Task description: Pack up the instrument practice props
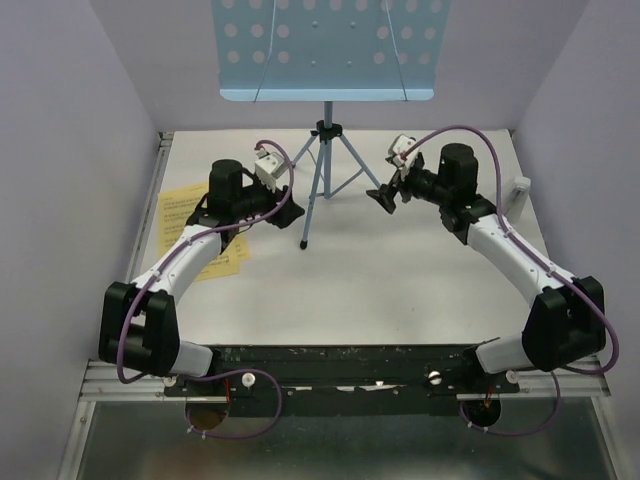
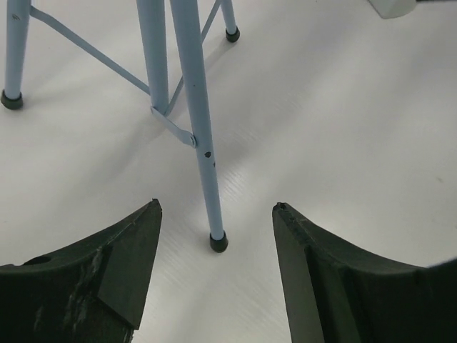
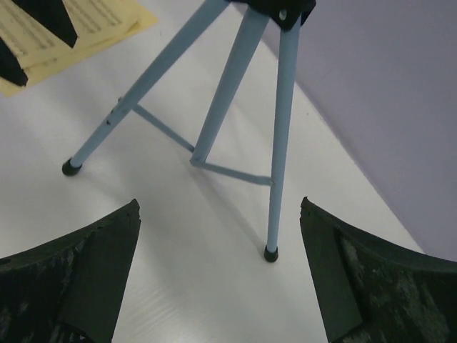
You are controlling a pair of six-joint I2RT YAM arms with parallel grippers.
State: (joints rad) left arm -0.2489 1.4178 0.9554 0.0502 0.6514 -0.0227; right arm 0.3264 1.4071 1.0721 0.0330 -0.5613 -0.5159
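Light-blue metal is what you notice first. The music stand (image 1: pixel 328 45) is upright at the far middle of the white surface (image 1: pixel 400 290). Its hole-punched desk sits up high, and three thin legs splay out beneath it, each ending in a small black foot. The nearest leg (image 1: pixel 312 200) slants down toward the two arms.

The left end effector (image 1: pixel 288 212) sits well above the surface, just to the left of that leg. Its two black fingers are spread wide and grip nothing. Its own wrist camera shows the leg's lower end in the gap between the fingers. The foot (image 2: pixel 218 243) is planted on the surface there and touches neither finger.

The right end effector (image 1: pixel 384 198) hangs on the other side of the tripod and points in toward it. Its fingers are also spread wide and it holds nothing. Its wrist camera shows two legs and the centre post standing ahead of the fingers, apart from them.

The yellow sheet-music pages (image 1: pixel 190 215) lie flat on the left part of the surface, partly hidden beneath the left arm. The small whitish plastic piece (image 1: pixel 521 192) is at the right edge of the surface, near the right arm and well apart from the stand.
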